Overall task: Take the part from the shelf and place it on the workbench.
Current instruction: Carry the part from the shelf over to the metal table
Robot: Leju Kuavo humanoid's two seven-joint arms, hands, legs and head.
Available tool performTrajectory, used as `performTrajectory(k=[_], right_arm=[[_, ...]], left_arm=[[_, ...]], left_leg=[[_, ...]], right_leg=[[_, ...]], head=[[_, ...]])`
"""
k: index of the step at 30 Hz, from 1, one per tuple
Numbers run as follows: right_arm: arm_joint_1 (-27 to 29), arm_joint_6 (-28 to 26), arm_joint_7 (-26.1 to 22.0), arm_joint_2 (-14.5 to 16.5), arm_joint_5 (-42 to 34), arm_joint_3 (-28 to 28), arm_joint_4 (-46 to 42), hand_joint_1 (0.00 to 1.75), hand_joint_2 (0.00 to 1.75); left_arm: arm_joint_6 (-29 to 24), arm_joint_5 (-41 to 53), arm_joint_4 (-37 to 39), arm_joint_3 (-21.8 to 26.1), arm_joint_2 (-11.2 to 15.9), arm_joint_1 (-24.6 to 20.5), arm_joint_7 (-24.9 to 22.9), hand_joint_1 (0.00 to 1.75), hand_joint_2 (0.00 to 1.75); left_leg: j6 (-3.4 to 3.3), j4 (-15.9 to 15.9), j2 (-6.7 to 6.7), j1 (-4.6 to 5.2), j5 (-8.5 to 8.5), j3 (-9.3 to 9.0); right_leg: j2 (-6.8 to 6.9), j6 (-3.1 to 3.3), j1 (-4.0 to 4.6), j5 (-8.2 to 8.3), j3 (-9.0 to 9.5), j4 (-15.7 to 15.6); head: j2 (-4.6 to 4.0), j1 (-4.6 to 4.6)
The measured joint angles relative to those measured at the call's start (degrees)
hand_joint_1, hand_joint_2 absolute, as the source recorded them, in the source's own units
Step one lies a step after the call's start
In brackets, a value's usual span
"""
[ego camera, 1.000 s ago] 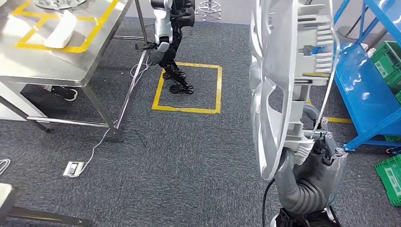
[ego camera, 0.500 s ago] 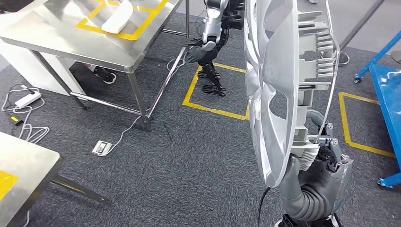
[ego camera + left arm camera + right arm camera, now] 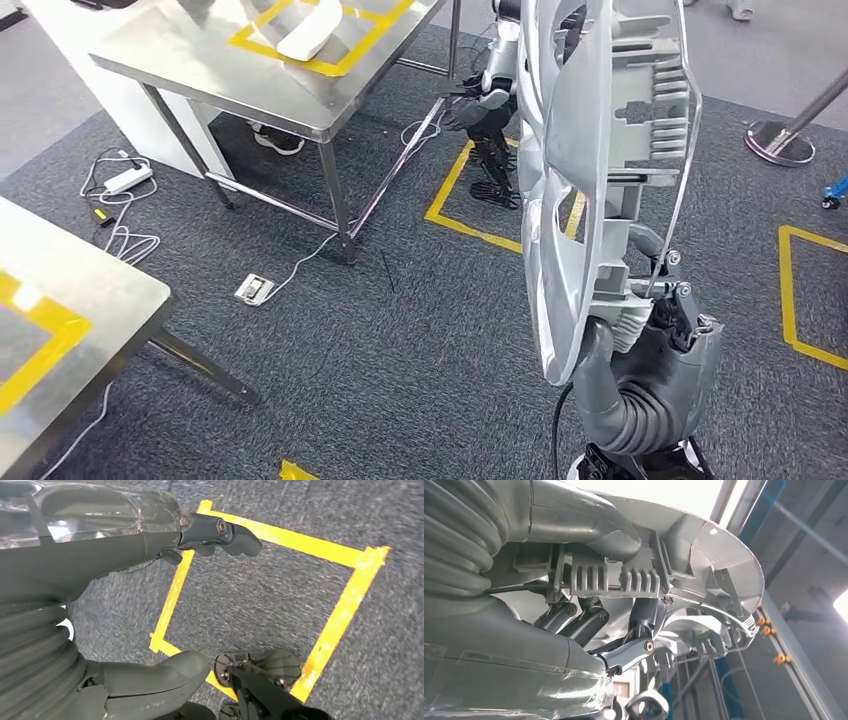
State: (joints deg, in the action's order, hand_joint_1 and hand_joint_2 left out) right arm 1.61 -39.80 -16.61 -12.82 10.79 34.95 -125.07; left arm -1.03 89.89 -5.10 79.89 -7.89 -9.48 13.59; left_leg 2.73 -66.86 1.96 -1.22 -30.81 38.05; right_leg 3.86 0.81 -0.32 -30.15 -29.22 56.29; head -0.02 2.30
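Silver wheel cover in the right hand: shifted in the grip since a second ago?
No. The silver wheel cover sits the same against the right hand; the floor shifts because the camera turned.

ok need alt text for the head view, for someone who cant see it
The robot's right hand holds a large silver wheel-cover part upright on edge, over dark grey carpet. Beyond it stands a steel workbench marked with yellow tape, a white object lying on it, and another robot's legs inside a yellow floor square.
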Motion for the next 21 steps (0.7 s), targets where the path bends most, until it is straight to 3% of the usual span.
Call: performTrajectory(k=[2, 3, 4, 6, 8, 10, 12, 13, 14, 15, 17, 19, 21], right_arm=[[-0.07, 0.00, 0.01, 0.00, -0.01, 0.04, -0.01, 1.75, 1.75], [-0.11, 0.00, 0.02, -0.01, -0.01, 0.08, -0.01, 1.75, 1.75], [-0.15, 0.01, 0.02, -0.01, 0.01, 0.13, -0.02, 1.75, 1.75], [-0.21, 0.02, 0.02, -0.01, 0.02, 0.22, -0.02, 1.75, 1.75], [-0.21, 0.01, 0.02, -0.02, 0.03, 0.25, -0.03, 1.75, 1.75], [-0.15, -0.02, 0.02, -0.03, 0.03, 0.23, -0.03, 1.75, 1.75], [-0.08, -0.05, 0.02, -0.03, 0.01, 0.23, -0.01, 1.75, 1.75], [-0.06, -0.06, 0.02, -0.03, -0.01, 0.23, -0.01, 1.75, 1.75], [-0.05, -0.07, 0.02, -0.03, -0.01, 0.23, -0.01, 1.75, 1.75], [-0.05, -0.07, 0.02, -0.03, -0.01, 0.23, -0.01, 1.75, 1.75], [-0.07, -0.07, 0.01, -0.03, 0.00, 0.23, -0.03, 1.75, 1.75], [-0.15, -0.07, 0.00, -0.03, -0.01, 0.23, -0.04, 1.75, 1.75], [-0.36, -0.07, 0.00, -0.03, -0.02, 0.24, -0.04, 1.75, 1.75]], left_arm=[[0.03, 0.01, 0.00, 0.00, -0.01, -0.07, -0.03, 0.00, 1.75], [0.08, 0.01, 0.01, 0.00, -0.02, -0.09, -0.08, 0.00, 1.75], [0.12, 0.01, 0.01, 0.00, -0.02, -0.09, -0.12, 0.00, 1.75], [0.17, 0.01, 0.01, 0.00, 0.08, -0.12, -0.18, 0.00, 1.75], [0.17, 0.01, -0.01, 0.00, 0.10, -0.26, -0.15, 0.00, 1.75], [0.17, 0.01, -0.01, 0.00, 0.05, -0.36, -0.05, 0.00, 1.75], [0.17, 0.01, 0.00, 0.00, 0.00, -0.37, 0.07, 0.00, 1.75], [0.17, 0.01, 0.01, 0.00, -0.02, -0.36, 0.10, 0.00, 1.75], [0.17, 0.01, 0.01, 0.00, -0.03, -0.34, 0.11, 0.00, 1.75], [0.17, 0.01, 0.00, 0.00, -0.05, -0.33, 0.12, 0.00, 1.75], [0.17, 0.01, -0.01, 0.00, -0.25, -0.36, 0.14, 0.00, 1.75], [0.17, 0.01, -0.01, 0.00, -0.51, -0.35, 0.11, 0.00, 1.75], [0.17, 0.02, 0.00, 0.00, -0.59, -0.19, 0.02, 0.00, 1.75]], left_leg=[[-0.46, 5.70, 3.02, 0.22, 1.74, -3.15], [-0.96, 6.72, 3.92, 0.42, 1.77, -3.58], [-1.59, 6.70, 3.85, 0.61, 1.73, -3.43], [-2.47, 6.80, 2.43, 0.68, 1.93, -3.18], [-3.17, 6.95, 0.89, 0.55, 2.24, -3.14], [-3.64, 6.97, -0.73, 0.61, 2.47, -3.04], [-3.89, 6.96, -2.47, 0.84, 2.62, -2.98], [-3.99, 6.96, -3.38, 0.99, 2.69, -3.00], [-4.06, 6.96, -4.31, 1.12, 2.76, -3.03], [-4.12, 6.96, -5.20, 1.21, 2.84, -3.06], [-3.98, 6.96, -6.82, 1.18, 3.12, -2.93], [-3.38, 7.00, -8.15, 0.81, 3.55, -2.44], [-2.68, 7.13, -8.82, 0.56, 3.91, -1.99]], right_leg=[[0.82, -0.75, 0.17, -0.67, -0.09, 0.87], [1.18, -1.02, 0.30, -0.89, -0.13, 1.18], [1.52, -1.24, 0.36, -0.97, -0.15, 1.32], [2.03, -1.70, 0.12, -1.28, -0.12, 1.46], [0.20, -2.17, -0.22, -3.46, -1.07, 4.00], [-2.52, -2.35, -0.38, -7.33, -4.07, 11.04], [-3.46, -2.16, -0.30, -9.35, -7.09, 17.48], [-3.65, -1.86, -0.22, -8.68, -7.49, 17.97], [-3.92, -1.41, -0.12, -6.93, -6.88, 16.20], [-4.56, -0.82, 0.06, -4.53, -5.44, 12.59], [-7.28, 0.42, 0.34, -1.21, -2.42, 5.20], [-8.84, 1.00, 0.62, -0.61, -1.26, 2.19], [-7.73, 0.96, 0.66, -0.10, -0.98, 1.25]], head=[[0.00, -0.25], [0.00, -0.17], [0.00, -0.05], [0.00, 0.29], [0.00, 0.64], [0.00, 1.34], [0.00, 1.92], [0.00, 2.15], [0.00, 2.38], [0.00, 2.53], [0.00, 2.43], [0.00, 2.43], [0.00, 2.78]])
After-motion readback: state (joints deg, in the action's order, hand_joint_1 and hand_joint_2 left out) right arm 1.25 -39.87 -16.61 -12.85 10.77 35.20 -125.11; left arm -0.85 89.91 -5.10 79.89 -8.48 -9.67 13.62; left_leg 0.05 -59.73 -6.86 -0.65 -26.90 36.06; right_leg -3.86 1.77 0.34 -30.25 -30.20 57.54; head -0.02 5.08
